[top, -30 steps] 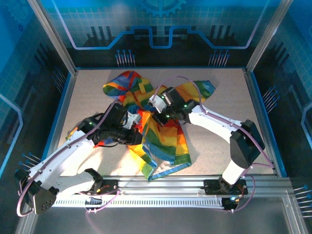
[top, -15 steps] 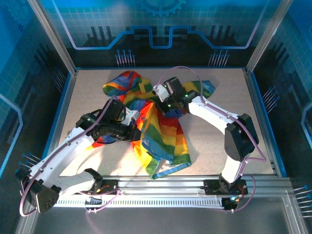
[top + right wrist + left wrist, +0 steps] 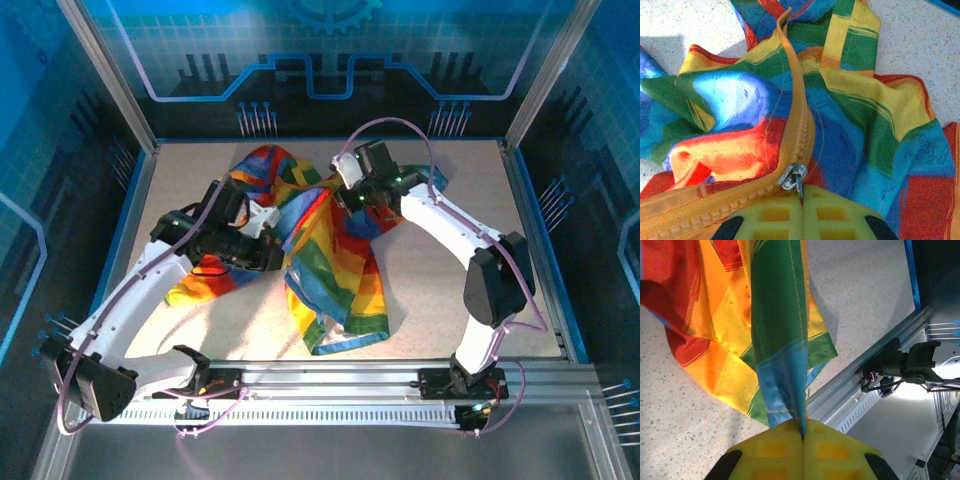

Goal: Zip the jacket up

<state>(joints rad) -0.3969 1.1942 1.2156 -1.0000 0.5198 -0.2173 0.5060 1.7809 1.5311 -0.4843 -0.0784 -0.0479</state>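
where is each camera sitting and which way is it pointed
Top external: above and behind the arms, looking down on the table and jacket; both arms show, left pincer and right pincer at the cloth.
Left wrist: on the left arm, looking along its pincer, shut on the jacket, table beyond.
Right wrist: on the right arm, looking past its pincer, shut on the zipper pull.
Shared: all three see the jacket.

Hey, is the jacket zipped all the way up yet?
No, past the slider pinched in the right claw, a long stretch of orange zipper tape on the jacket runs on unjoined.
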